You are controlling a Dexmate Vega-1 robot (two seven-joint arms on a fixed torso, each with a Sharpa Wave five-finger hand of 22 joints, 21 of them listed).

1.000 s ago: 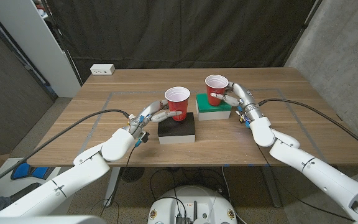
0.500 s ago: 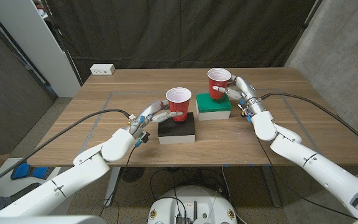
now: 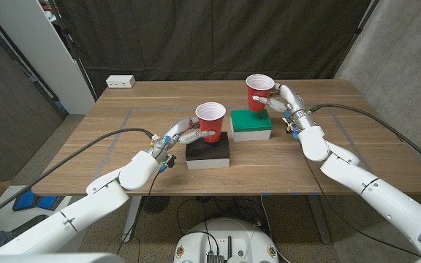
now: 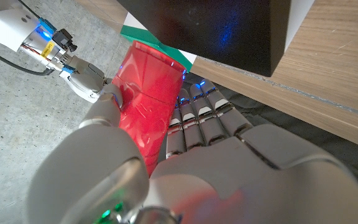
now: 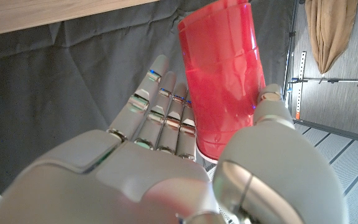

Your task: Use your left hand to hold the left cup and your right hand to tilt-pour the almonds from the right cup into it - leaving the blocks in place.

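Head view: my left hand (image 3: 183, 134) grips the left cup (image 3: 210, 121), which is held upright just above the black block (image 3: 208, 151) near the middle of the bench (image 3: 108, 157). My right hand (image 3: 278, 100) holds the right cup (image 3: 259, 92) clear above the green block (image 3: 251, 123), nearer the far edge.

Left wrist view: my fingers (image 4: 194, 118) and thumb wrap the left cup (image 4: 148, 93).

Right wrist view: my right hand (image 5: 166, 155) clasps the right cup (image 5: 224, 74) between fingers (image 5: 160, 106) and thumb.

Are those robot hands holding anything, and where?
Yes. Left hand grips one red plastic cup by its side; right hand grips another likewise.
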